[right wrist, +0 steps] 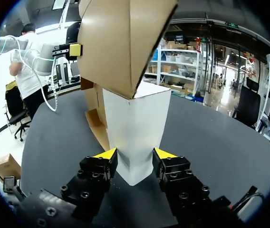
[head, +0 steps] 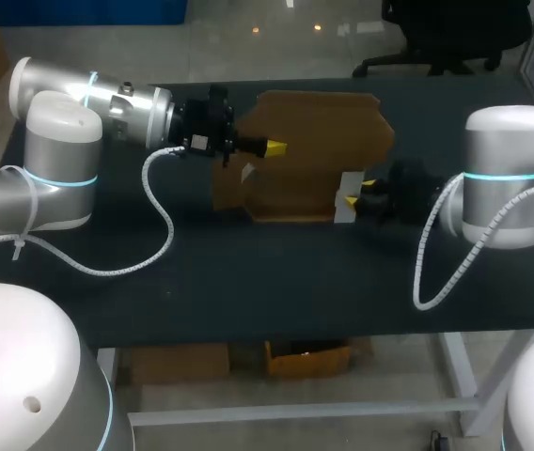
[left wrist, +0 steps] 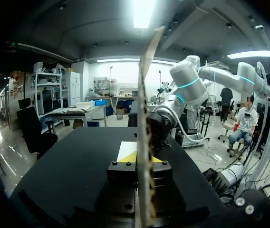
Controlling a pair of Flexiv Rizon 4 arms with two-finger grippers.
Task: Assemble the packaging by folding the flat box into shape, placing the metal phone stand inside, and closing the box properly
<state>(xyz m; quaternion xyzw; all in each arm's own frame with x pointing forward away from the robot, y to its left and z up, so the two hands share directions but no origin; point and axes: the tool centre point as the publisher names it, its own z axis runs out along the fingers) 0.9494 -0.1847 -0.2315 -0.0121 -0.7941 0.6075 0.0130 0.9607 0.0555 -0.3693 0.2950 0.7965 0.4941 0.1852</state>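
Standing half-folded in the middle of the bench (head: 248, 282), nearer its far edge, the box (head: 309, 141) is held only from the left side. The left arm (head: 70, 141) comes in from the left edge, and the left gripper (head: 276, 147) meets the box's left side. From above only one of its yellow tips shows; the other is hidden. In the left wrist view a brown panel (left wrist: 144, 142) of the box rises edge-on between the fingers with a yellow tip against each face, so the fingers are clamped on it. The panel splits that view in two and covers most of the right gripper beyond it. The right arm (head: 507, 178) comes in from the right edge, and the right gripper (head: 359, 192) sits low at the box's right side. Its wrist view shows a white flap (right wrist: 135, 128) tapering down between the fingers, with the tips on opposite sides of it, but the fingers are not yet closed on that flap. Above the flap, brown walls tilt over the gripper and are cut off at the top. The box's inside is hidden in every view, and how far its folds are formed is hard to make out from above.
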